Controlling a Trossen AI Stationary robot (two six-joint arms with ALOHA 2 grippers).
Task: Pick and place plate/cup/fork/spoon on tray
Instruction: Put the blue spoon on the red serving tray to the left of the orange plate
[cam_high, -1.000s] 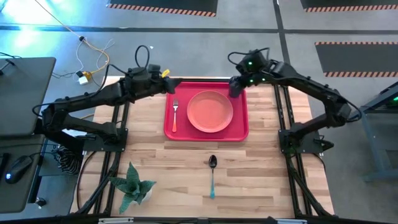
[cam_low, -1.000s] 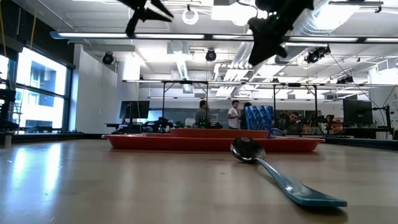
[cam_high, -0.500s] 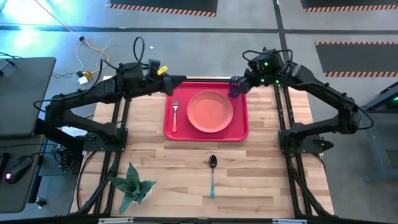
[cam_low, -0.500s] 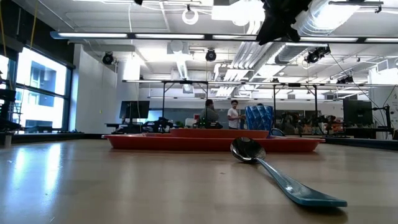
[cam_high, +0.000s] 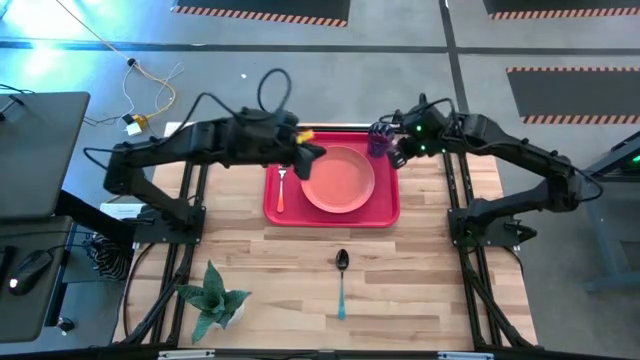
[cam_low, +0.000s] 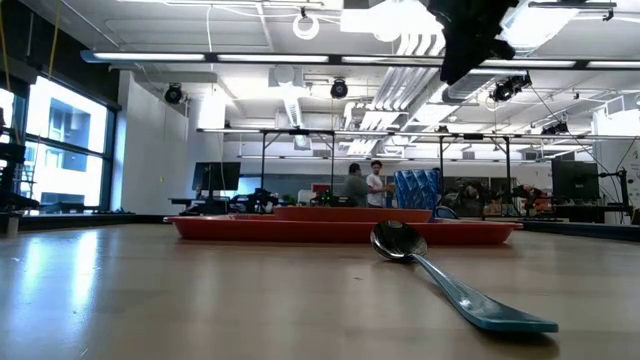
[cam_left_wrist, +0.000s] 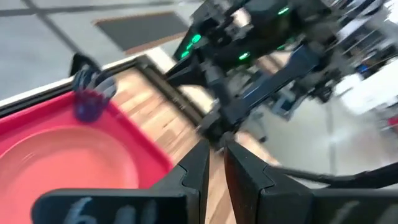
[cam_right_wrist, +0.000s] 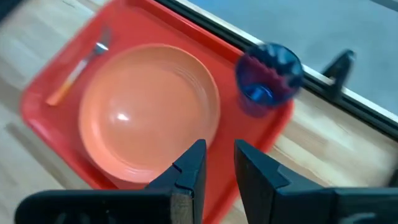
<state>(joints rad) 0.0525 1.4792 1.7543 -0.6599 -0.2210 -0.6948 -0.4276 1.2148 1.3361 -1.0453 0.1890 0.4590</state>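
The red tray (cam_high: 272, 205) lies at the table's far middle. On it rest the salmon plate (cam_high: 338, 180), the orange-handled fork (cam_high: 281, 188) to the plate's left, and the blue cup (cam_high: 378, 140), upright in the far right corner. The blue-handled spoon (cam_high: 341, 280) lies on the bare wood nearer the front, bowl toward the tray. My left gripper (cam_high: 312, 158) hovers high over the tray between fork and plate, its fingers (cam_left_wrist: 199, 168) a narrow gap apart and empty. My right gripper (cam_high: 393, 155) hangs beside the cup on its right, raised, fingers (cam_right_wrist: 189, 165) apart and empty.
A small green plant (cam_high: 213, 300) stands at the table's near left corner. In the low view the spoon (cam_low: 450, 280) lies close in front of the tray (cam_low: 340, 230), and people stand far off in the room. Bare wood lies on either side of the spoon.
My left gripper has swung from the tray's far left corner toward the table's right, over the tray, rising and rolling a little. My right gripper has drawn back from the cup toward the table's right edge and risen. The cup stays upright on the tray.
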